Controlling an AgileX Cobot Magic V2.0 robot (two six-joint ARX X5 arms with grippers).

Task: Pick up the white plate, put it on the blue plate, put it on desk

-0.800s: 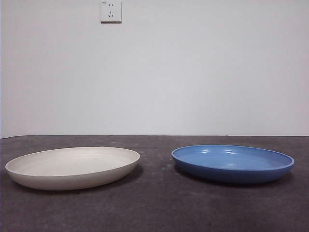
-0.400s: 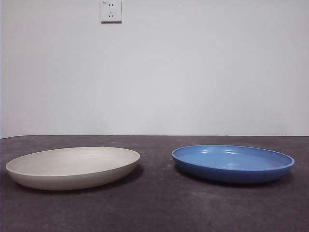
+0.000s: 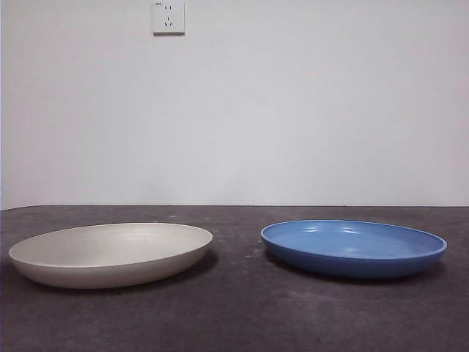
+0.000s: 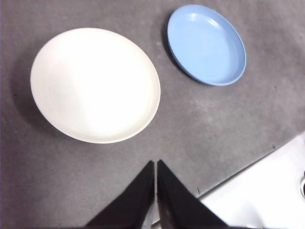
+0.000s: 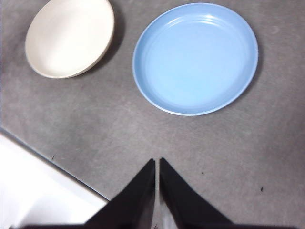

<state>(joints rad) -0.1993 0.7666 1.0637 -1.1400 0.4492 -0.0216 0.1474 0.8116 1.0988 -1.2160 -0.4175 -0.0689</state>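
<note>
The white plate (image 3: 110, 253) lies flat on the desk (image 3: 234, 315) at the left, and the blue plate (image 3: 353, 247) lies beside it at the right, a gap between them. From high above, the left wrist view looks down on the white plate (image 4: 94, 85) and the blue plate (image 4: 206, 44); my left gripper (image 4: 156, 164) is shut and empty, well clear of both. The right wrist view has the blue plate (image 5: 195, 58) near and the white plate (image 5: 69, 36) farther off. My right gripper (image 5: 157, 162) is shut too, holding nothing.
A white wall with a socket (image 3: 168, 16) stands behind the desk. The desk's edge and a white surface (image 4: 267, 191) beyond it appear in both wrist views. No arm shows in the front view.
</note>
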